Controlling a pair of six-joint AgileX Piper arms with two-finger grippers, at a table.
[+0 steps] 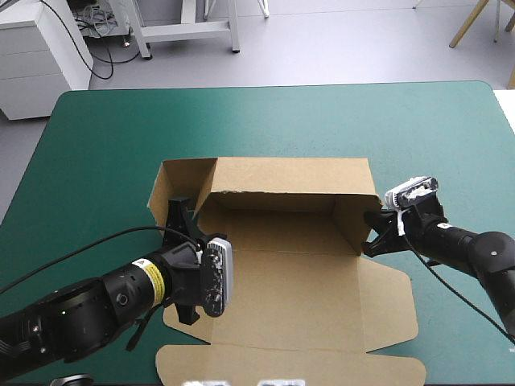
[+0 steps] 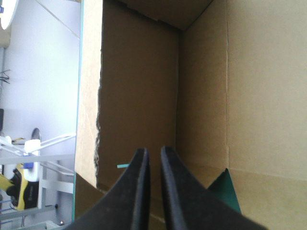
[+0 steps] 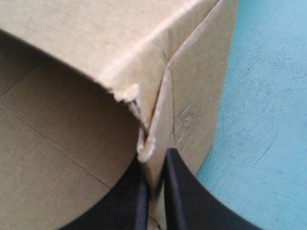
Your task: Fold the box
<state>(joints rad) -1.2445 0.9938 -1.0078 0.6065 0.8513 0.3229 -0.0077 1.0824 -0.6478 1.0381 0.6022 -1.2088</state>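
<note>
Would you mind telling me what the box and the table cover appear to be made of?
The box looks like matte brown cardboard, probably corrugated: score lines crease it and one edge is ragged. The teal-green cover seems a smooth mat, perhaps rubber or vinyl; faint scuffs show.

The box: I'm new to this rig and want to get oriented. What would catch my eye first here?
The brown box dominates, half-formed in the middle of the teal-green table, with its back wall raised and its lid panel flat toward the near edge. The right end effector pinches a side wall, fingers all but shut on the board; the left end effector holds nothing.
</note>
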